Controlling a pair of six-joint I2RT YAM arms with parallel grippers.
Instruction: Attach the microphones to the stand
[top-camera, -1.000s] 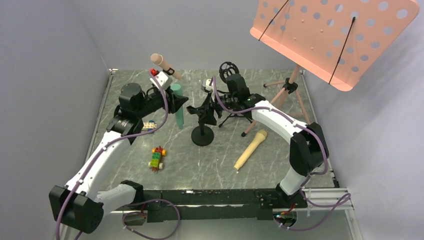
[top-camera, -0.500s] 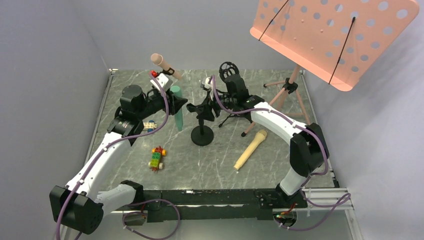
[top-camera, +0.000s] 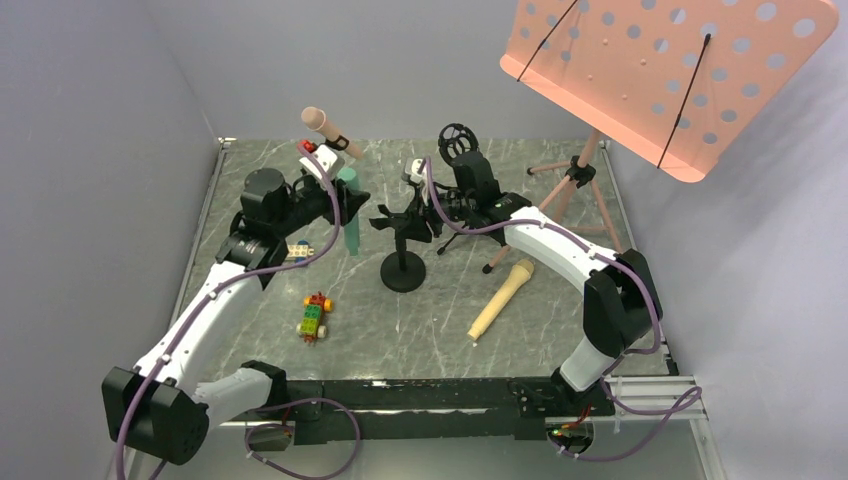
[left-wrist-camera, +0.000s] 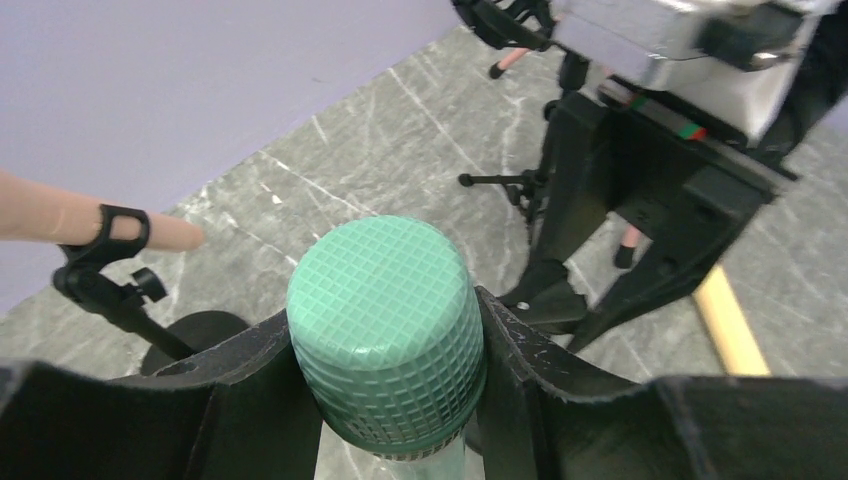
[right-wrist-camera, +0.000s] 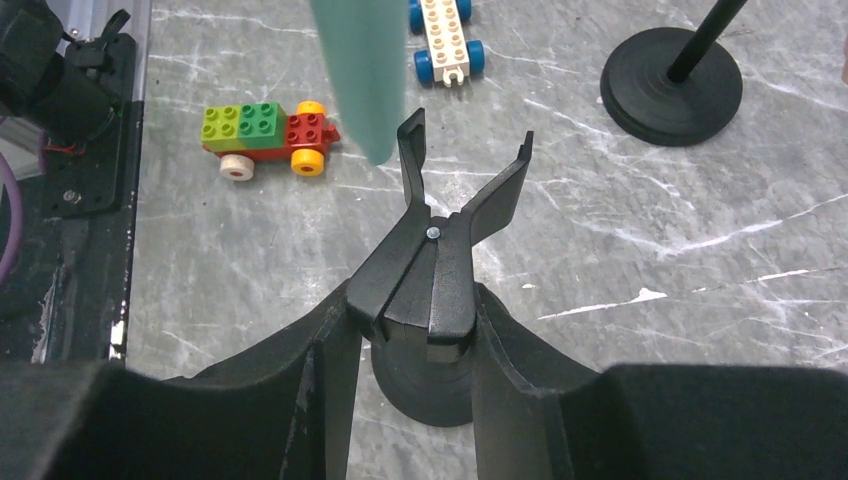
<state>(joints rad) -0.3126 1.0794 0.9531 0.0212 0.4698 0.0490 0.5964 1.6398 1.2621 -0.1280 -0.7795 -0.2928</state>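
My left gripper (top-camera: 343, 203) is shut on the teal-green microphone (top-camera: 350, 215) and holds it upright, tail down; its meshed head (left-wrist-camera: 385, 330) sits between my fingers. My right gripper (top-camera: 418, 213) is shut on the spring clip (right-wrist-camera: 450, 215) of the black round-base stand (top-camera: 403, 272); the clip's prongs are spread open. The teal tail (right-wrist-camera: 360, 70) hangs just left of the prongs. The salmon-pink microphone (top-camera: 328, 128) sits in a clip on a second stand at the back left. The pale yellow microphone (top-camera: 502, 298) lies on the table to the right.
Two toy block cars are on the table, a red-green one (top-camera: 314, 316) and a white-blue one (top-camera: 296, 250). A tripod stand with a black ring (top-camera: 457, 140) is behind my right gripper. A pink music stand (top-camera: 670, 70) with tripod legs (top-camera: 570, 180) fills the back right.
My left gripper has moved the teal microphone slightly. My right gripper has closed on the stand's clip.
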